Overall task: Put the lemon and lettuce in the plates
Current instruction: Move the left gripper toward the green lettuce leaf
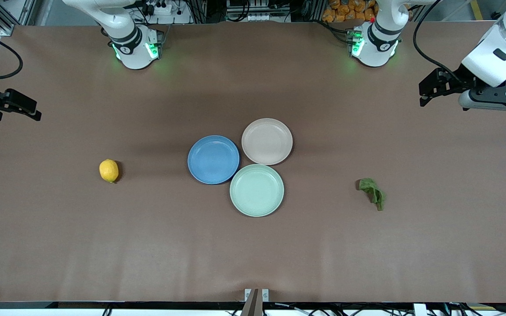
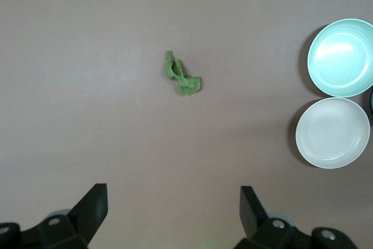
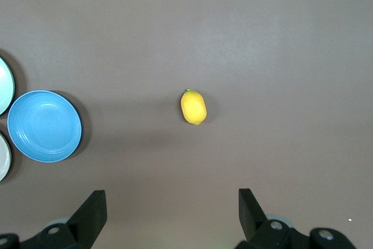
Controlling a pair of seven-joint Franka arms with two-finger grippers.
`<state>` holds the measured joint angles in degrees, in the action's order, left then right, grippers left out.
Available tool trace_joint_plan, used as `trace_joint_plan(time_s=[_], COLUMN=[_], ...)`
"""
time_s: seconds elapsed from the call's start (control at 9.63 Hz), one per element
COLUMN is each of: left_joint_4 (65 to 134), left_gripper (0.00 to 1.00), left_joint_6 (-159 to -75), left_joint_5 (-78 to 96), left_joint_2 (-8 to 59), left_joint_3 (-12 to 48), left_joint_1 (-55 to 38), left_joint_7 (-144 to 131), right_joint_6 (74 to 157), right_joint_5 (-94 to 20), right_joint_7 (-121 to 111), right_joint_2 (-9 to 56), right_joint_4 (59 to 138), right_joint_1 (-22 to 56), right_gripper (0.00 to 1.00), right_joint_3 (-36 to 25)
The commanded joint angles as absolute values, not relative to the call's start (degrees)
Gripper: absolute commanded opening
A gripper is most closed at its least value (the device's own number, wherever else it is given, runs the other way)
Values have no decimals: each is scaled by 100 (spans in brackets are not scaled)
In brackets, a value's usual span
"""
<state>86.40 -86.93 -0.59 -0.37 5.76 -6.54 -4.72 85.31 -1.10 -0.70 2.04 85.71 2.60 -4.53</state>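
Observation:
The yellow lemon (image 1: 109, 170) lies on the brown table toward the right arm's end; it also shows in the right wrist view (image 3: 193, 107). The dark green lettuce (image 1: 372, 193) lies toward the left arm's end, seen too in the left wrist view (image 2: 182, 77). The blue plate (image 1: 213, 159) and the beige-pink plate (image 1: 267, 141) sit empty at the table's middle, touching. My left gripper (image 1: 424, 94) hangs open and empty high over its end of the table (image 2: 173, 202). My right gripper (image 1: 33, 110) hangs open and empty high over its end (image 3: 172, 205).
A pale mint-green plate (image 1: 257, 190) sits empty against the other two, nearer to the front camera. The blue plate (image 3: 44, 125) shows in the right wrist view; the mint (image 2: 341, 56) and beige-pink (image 2: 332, 133) plates show in the left wrist view.

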Motion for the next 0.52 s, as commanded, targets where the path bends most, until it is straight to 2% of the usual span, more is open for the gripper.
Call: trace_joint_plan(time_s=[0.0, 0.42], left_joint_4=[8596, 8701], left_gripper=[100, 100], left_joint_6=[-8613, -8885], left_joint_5=[-53, -105], left_joint_2=[192, 973], left_joint_3=[571, 554], left_joint_1=[-703, -650], left_joint_7=[-448, -570], right_joint_6=[8420, 8411], right_joint_5=[-62, -70], right_joint_7=[-35, -44], right_joint_2=[281, 281], right_joint_4=[8402, 8411], right_joint_1=[246, 246], right_gripper=[100, 100], right_joint_3=[-457, -457])
